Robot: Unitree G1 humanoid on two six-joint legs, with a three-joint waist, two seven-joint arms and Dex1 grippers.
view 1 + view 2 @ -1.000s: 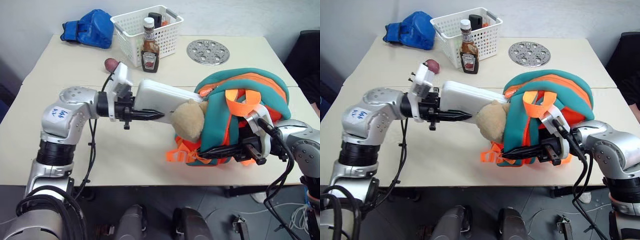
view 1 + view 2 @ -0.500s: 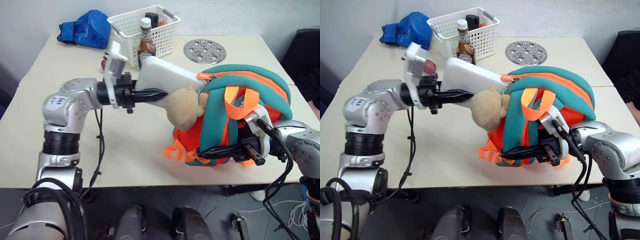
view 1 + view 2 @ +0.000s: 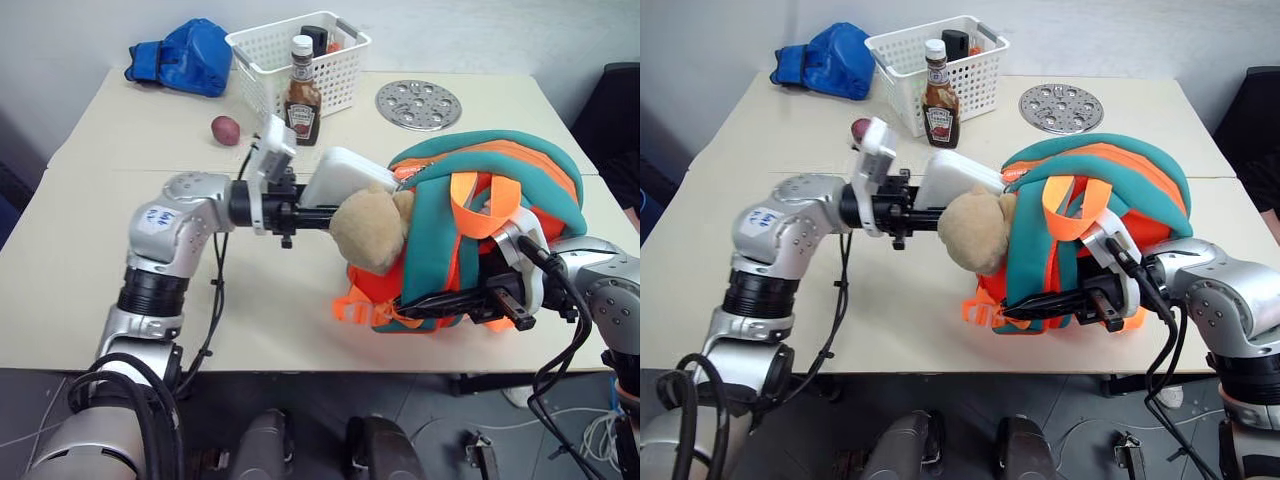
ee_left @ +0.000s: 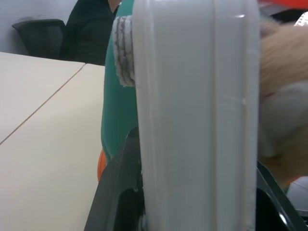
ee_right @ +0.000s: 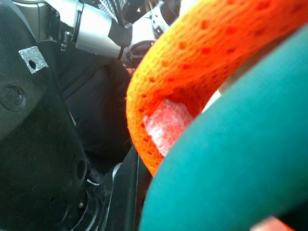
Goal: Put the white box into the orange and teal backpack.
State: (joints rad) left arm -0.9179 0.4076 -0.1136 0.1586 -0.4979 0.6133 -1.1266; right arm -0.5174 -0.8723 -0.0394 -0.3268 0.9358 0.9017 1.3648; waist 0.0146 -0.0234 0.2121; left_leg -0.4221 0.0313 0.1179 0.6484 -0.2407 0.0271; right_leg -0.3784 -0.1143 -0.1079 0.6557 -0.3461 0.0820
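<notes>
The left tool grips the white box, the right tool clamps the backpack; no writing readable.

Smooth plastic white box; fabric backpack, plush toy

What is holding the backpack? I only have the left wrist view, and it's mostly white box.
Observer: The right end effector is shut on the backpack, low on its front straps.
Operator: How far in is the box?
Observer: The far end of the box is hidden under the backpack's top edge, behind a plush toy; the near part sticks out.
Operator: Anything close to my left arm?
Observer: A ketchup bottle stands just beyond the left end effector, apart from it.
</notes>
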